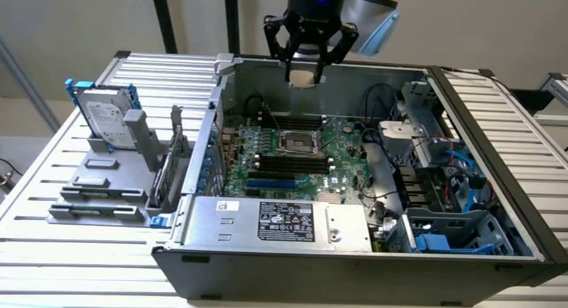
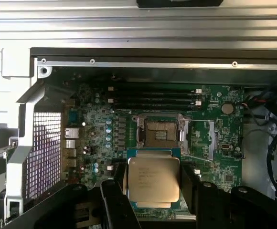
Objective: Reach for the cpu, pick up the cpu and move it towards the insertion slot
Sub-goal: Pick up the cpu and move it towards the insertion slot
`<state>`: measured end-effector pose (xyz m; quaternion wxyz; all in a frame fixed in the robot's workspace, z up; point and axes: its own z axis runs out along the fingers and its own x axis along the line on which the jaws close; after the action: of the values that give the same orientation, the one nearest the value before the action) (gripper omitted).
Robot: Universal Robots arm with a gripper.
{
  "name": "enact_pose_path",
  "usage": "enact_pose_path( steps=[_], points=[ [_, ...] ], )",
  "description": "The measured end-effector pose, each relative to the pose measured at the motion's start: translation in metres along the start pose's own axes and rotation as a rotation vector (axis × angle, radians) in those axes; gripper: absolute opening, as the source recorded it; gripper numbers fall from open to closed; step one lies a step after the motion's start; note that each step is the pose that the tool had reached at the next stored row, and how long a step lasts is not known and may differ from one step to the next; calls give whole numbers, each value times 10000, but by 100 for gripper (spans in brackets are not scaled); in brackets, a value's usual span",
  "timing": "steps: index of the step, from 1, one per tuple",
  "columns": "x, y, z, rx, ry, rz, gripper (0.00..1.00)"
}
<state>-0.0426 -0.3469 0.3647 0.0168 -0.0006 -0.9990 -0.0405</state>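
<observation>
Black fingers of our pincer are sitting closest to the wrist lens, and we are seeing them clamped on either side of the cpu, whose silver-grey lid with faint printing is facing that camera. Beyond the chip, we are looking at the insertion slot, its dark centre open inside a silvery frame on the green motherboard, with four long black memory slots lying past it. From the exterior view we are learning something else: the pincer is hanging high above the open computer case, and the cpu is showing only its pale tan lid, well clear of the slot below. That view is also giving us one hard drive with blue rails, standing upright in a grey holder on the slatted table toward the exterior view's left, apart from the case.
</observation>
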Motion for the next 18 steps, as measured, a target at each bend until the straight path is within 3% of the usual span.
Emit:
enact_pose_path(
  steps=[7, 18],
  points=[
    [-72, 91, 75, 85, -16, 1, 55],
    [-143, 131, 87, 86, -29, 1, 55]
  ],
)
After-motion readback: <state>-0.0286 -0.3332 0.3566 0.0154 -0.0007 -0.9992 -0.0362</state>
